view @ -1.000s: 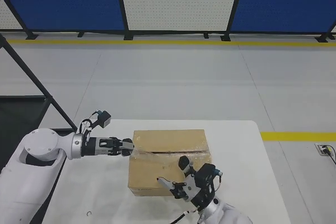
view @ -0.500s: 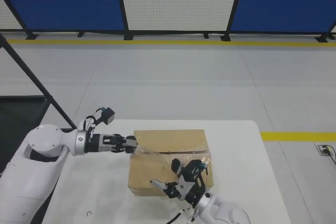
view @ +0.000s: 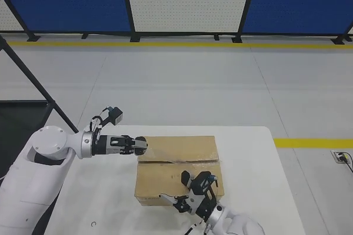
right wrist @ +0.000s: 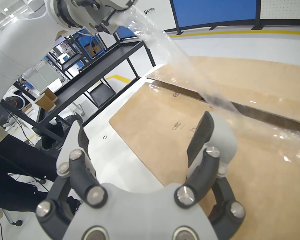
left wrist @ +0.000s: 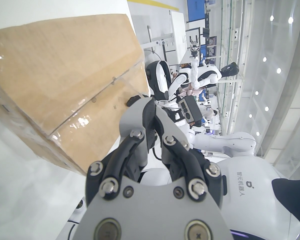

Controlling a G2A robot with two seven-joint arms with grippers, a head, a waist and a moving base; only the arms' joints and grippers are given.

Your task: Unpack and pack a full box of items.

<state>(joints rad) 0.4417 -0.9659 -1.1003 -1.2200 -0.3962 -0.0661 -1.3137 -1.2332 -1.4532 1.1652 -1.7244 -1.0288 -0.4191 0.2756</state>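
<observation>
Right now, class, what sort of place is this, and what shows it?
Probably a robot testing hall: blue and white partition panels, yellow floor lines, and other white humanoid robots behind.

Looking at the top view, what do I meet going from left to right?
Black rack → left hand, shut on the clear tape → cardboard box → floor socket.

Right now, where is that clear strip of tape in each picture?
Top view: the clear plastic tape strip runs from the left hand to the brown cardboard box at its top seam.
Left wrist view: the tape stretches from the seam to that hand.
Right wrist view: the tape rises off the seam.
Shared landmark: the seam.
</observation>
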